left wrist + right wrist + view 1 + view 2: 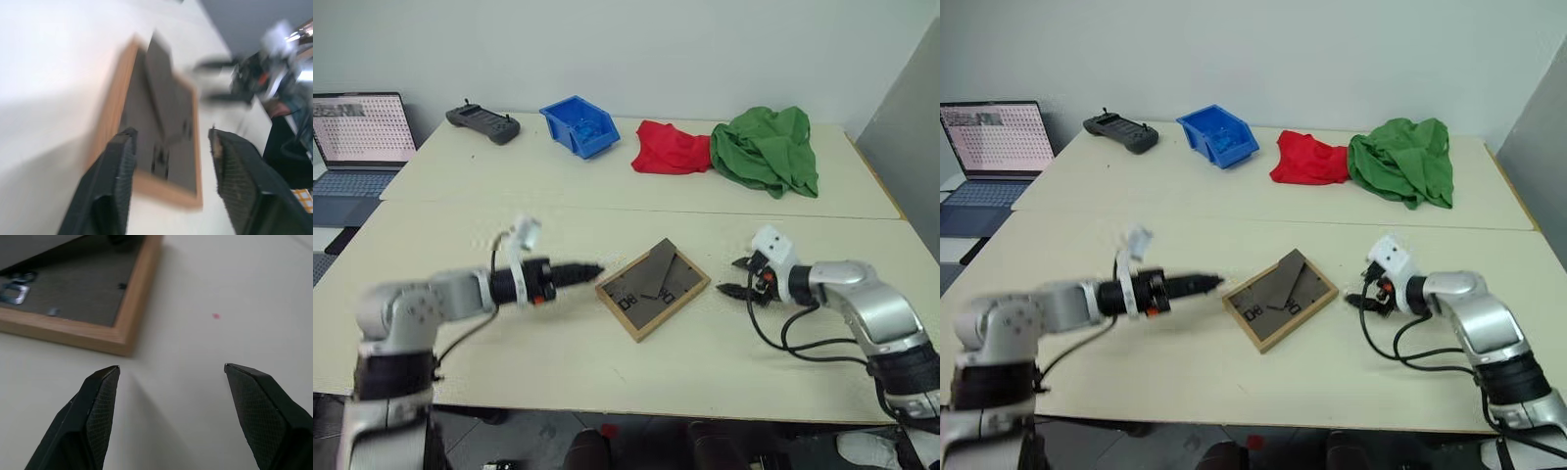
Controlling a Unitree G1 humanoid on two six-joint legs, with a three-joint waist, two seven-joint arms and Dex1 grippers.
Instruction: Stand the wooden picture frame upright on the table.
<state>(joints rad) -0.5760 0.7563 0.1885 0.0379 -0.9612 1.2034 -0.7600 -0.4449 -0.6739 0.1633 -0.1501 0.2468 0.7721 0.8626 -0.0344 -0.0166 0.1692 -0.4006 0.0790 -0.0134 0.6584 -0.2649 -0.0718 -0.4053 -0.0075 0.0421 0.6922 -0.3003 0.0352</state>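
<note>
While the small rectangular light-wood picture frame (653, 288) lies face down on the cream-beige surface (558, 186), its dark back panel up and its corners toward each arm, it sits between the tools: right tool just beside it and nearer, left tool farther; both gape empty.

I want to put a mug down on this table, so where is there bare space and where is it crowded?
Bare: the table strip between the far row and the wooden picture frame, and the near edge. Crowded: the far edge, with controller, blue bin, red cloth, green cloth.
</note>
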